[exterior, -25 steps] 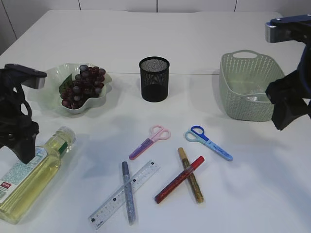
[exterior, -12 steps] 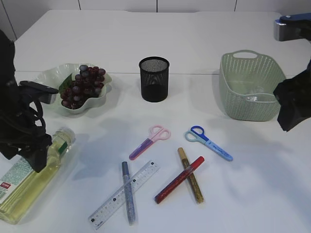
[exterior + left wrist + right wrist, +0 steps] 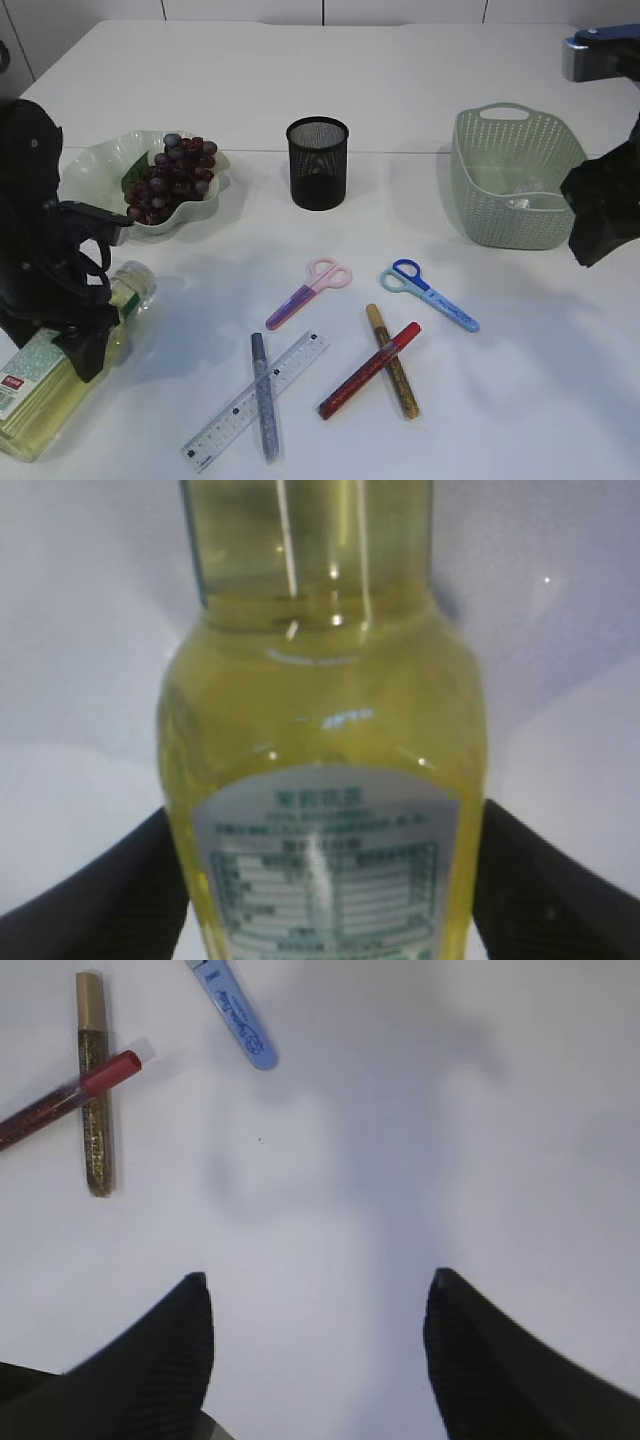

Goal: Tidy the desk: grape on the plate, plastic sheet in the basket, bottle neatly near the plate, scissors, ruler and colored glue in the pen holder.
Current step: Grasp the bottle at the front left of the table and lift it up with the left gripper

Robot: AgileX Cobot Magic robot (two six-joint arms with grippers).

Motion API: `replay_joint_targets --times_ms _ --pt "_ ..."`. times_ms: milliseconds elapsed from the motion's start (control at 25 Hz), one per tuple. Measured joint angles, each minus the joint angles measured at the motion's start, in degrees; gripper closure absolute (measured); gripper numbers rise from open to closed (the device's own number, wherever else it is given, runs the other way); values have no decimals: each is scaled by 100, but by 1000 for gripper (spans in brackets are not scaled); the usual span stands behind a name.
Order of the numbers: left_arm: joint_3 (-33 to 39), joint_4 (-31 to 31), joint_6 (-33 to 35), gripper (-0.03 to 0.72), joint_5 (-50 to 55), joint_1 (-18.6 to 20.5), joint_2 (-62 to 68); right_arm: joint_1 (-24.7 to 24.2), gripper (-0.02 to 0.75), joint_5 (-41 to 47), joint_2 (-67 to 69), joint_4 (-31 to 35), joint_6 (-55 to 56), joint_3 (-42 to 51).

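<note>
The bottle [image 3: 30,395] of yellow liquid lies on its side at the front left and fills the left wrist view [image 3: 320,730]. My left gripper [image 3: 85,350] is open and straddles it near the label, one finger on each side [image 3: 327,810]. Grapes [image 3: 170,175] lie on the green plate [image 3: 95,165]. Pink scissors [image 3: 310,290], blue scissors [image 3: 428,295], the ruler [image 3: 290,368] and silver [image 3: 263,420], gold [image 3: 392,362] and red [image 3: 368,370] glue pens lie in the middle. My right gripper [image 3: 600,230] hangs open and empty [image 3: 318,1278] above the table.
The black mesh pen holder [image 3: 317,165] stands at the back centre. The green basket [image 3: 515,190] at the back right holds something clear. The right wrist view shows the gold glue pen [image 3: 92,1080], the red one [image 3: 70,1100] and the blue scissors' blade [image 3: 235,1015].
My left arm has come down over the bottle, so the fingers now straddle it. My right arm has drawn slightly to the right.
</note>
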Motion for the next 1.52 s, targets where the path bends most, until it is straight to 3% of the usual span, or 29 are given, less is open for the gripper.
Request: replay_joint_targets --times_ms 280,600,1360,1520 --pt "0 0 -30 101 -47 0 271 0 225 -18 0 0 0 0" --pt "-33 0 -30 240 -8 0 271 0 225 -57 0 -87 -13 0" --pt "-19 -154 -235 247 -84 0 271 0 225 -74 0 -19 -13 0" --pt "559 -190 -258 247 -753 -64 -208 0 225 -49 0 5 -13 0"
